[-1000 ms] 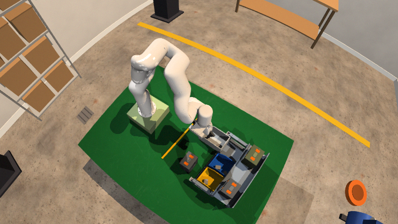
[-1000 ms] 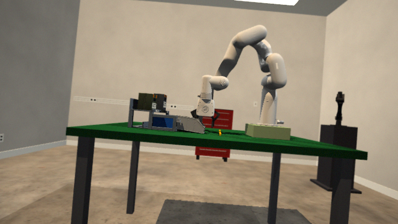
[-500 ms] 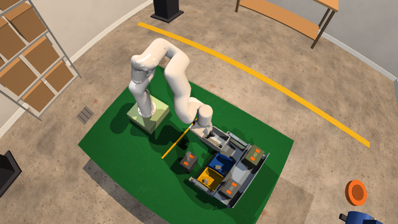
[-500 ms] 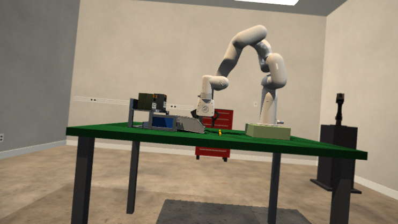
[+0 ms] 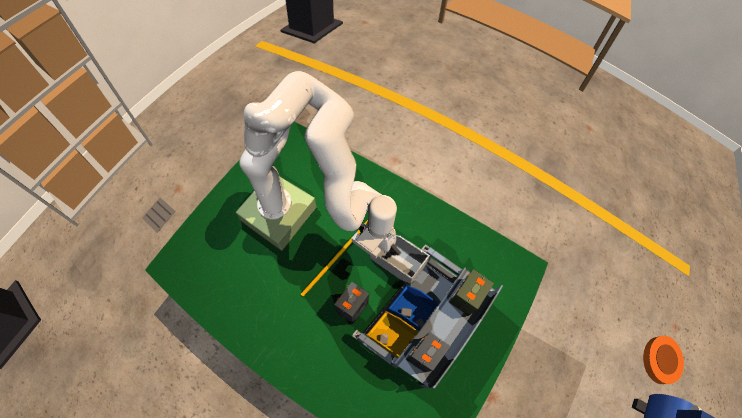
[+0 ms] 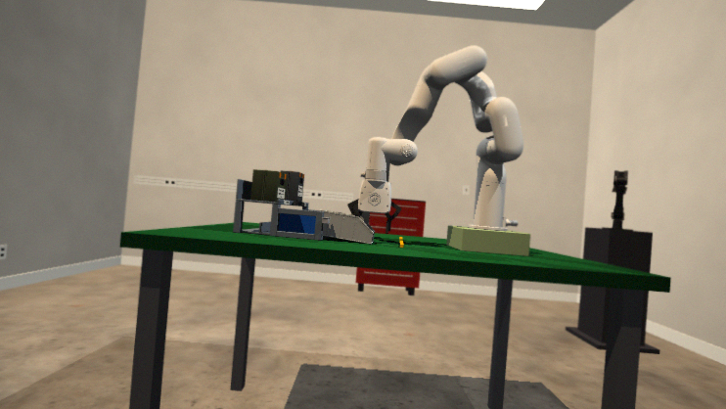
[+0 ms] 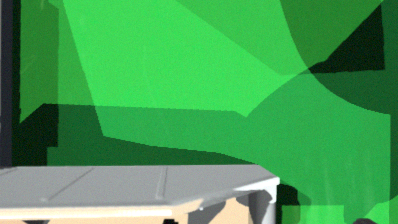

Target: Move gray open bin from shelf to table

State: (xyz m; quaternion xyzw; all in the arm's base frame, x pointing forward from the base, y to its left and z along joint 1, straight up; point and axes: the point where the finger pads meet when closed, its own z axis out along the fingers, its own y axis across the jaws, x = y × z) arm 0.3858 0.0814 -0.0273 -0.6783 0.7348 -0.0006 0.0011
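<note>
The gray open bin [image 5: 403, 259] has a tan inside and sits low at the end of the shelf [image 5: 436, 316] nearest the arm's base. In the side view the gray bin [image 6: 347, 229] looks to rest at table level beside the blue bin [image 6: 296, 223]. Its rim fills the bottom of the wrist view [image 7: 135, 186]. My gripper [image 6: 373, 217] hangs over the bin's base-side edge, open and empty. In the overhead view the gripper [image 5: 381, 248] is mostly hidden by the wrist.
The shelf holds a blue open bin [image 5: 415, 306], a yellow open bin [image 5: 390, 333] and two dark closed boxes [image 5: 475, 290] [image 5: 430, 353]. A third dark box [image 5: 352, 301] and a yellow rod [image 5: 331, 262] lie on the green table. The arm's base block [image 5: 277, 215] stands at the left.
</note>
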